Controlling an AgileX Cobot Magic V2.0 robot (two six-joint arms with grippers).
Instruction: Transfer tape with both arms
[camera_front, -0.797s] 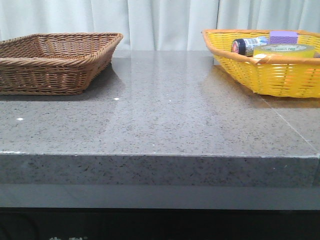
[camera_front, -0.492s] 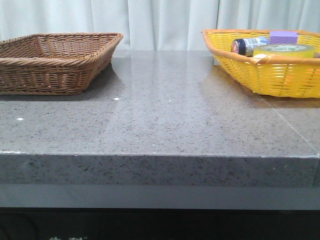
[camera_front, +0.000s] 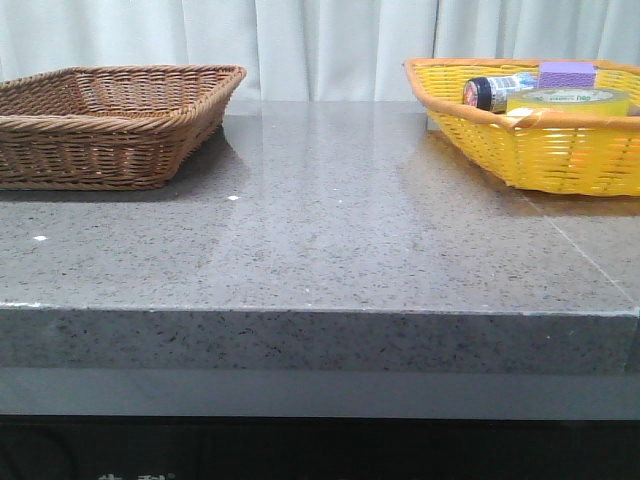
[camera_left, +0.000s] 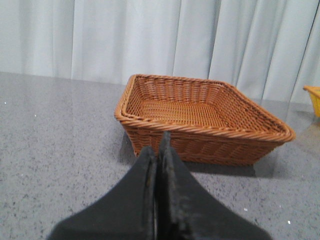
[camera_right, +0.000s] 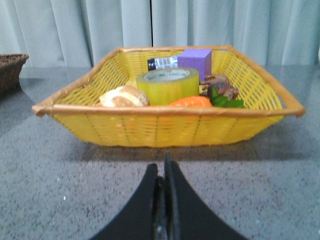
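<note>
At the upper right of my front view sits the yellow basket (camera_front: 540, 150) on the grey stone table (camera_front: 330, 240), and I can see the tape (camera_front: 568, 100) lying flat inside it, beside the dark-capped bottle (camera_front: 497, 92) and in front of the purple block (camera_front: 567, 73). Neither arm shows in that frame. My right wrist camera faces the same basket (camera_right: 165, 127) and reveals more: the tape (camera_right: 167, 85) near the middle, a bread roll (camera_right: 124, 96), an orange carrot (camera_right: 192, 101) with green leaves, and a brown item I cannot identify. My right gripper (camera_right: 162, 172) has its fingers pressed together, holding nothing. My left gripper (camera_left: 157, 152) is likewise closed and empty, pointing at the brown wicker basket (camera_left: 200, 120), which appears at the upper left of the front view (camera_front: 110, 130).
</note>
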